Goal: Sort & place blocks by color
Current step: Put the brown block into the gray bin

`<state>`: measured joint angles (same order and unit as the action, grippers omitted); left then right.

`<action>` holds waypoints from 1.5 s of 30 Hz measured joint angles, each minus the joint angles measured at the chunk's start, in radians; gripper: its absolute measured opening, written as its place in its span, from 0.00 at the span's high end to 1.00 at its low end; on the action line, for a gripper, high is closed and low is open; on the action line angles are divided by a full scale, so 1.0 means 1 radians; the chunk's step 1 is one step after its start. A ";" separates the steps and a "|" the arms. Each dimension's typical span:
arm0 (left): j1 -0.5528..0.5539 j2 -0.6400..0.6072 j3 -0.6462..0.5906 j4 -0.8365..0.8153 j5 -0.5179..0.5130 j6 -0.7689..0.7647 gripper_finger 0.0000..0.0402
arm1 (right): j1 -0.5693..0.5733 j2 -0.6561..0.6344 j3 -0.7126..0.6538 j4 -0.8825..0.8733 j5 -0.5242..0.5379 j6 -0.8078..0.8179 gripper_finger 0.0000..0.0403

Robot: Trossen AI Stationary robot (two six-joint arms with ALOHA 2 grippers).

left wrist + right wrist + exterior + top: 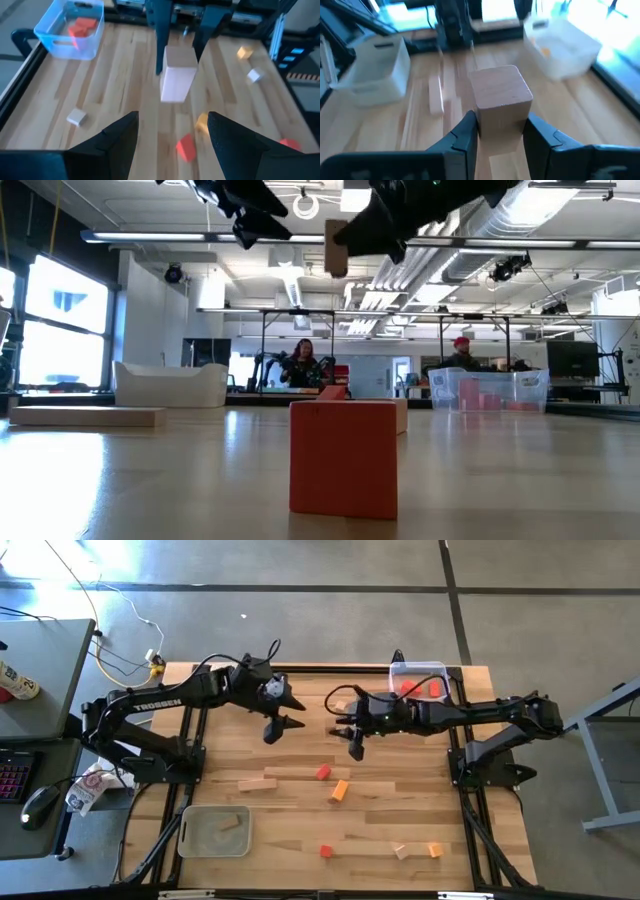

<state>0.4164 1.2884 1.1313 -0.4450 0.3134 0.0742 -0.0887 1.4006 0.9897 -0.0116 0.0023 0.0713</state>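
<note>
We see the right tool (499,131) grasping a tan block (501,100) above the surface (400,810); the left tool (172,132) hangs released.

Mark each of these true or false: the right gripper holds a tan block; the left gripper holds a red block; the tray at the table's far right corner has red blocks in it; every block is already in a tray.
1. The right gripper holds a tan block. True.
2. The left gripper holds a red block. False: its fingers are open with nothing between them.
3. The tray at the table's far right corner has red blocks in it. True.
4. Every block is already in a tray. False: a red cube, an orange block and a long tan bar, among others, lie on the table.
</note>
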 joint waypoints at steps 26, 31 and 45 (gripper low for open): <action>-0.078 0.002 0.000 0.174 -0.120 -0.034 0.44 | 0.000 0.000 -0.001 0.363 -0.010 0.038 0.77; -0.079 0.006 0.000 0.216 -0.116 -0.020 0.44 | 0.000 0.000 -0.001 0.382 -0.010 0.044 0.77; -0.079 0.016 0.000 0.249 -0.101 0.015 0.71 | -0.001 0.000 -0.002 0.375 -0.003 0.048 0.77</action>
<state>0.3378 1.3045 1.1309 -0.1962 0.2127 0.0893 -0.0895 1.4010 0.9878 0.3630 -0.0006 0.1190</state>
